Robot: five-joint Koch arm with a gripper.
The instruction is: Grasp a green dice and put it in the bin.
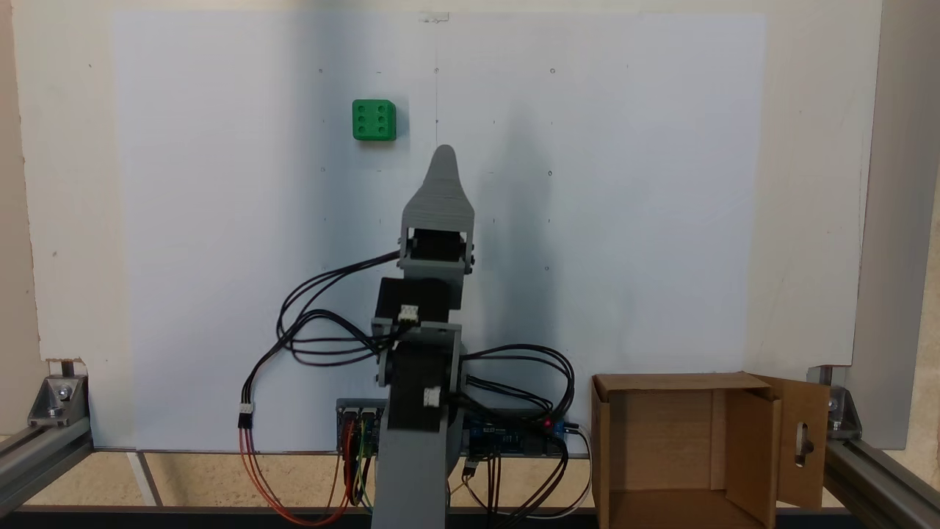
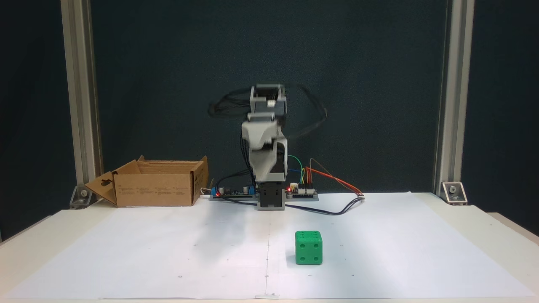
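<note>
The green dice [image 1: 374, 120] sits free on the white desk [image 2: 126, 252], six up; the jaws' state I cannot tell; the bin [image 2: 158, 183] stands well apart.

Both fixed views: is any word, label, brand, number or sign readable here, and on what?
None can be read.
The bin: small dark print lines on its side, too small to read.
The green dice: no numerals, six pips on top; four pips on a side face in a fixed view.
The circuit boards: markings too small.
</note>
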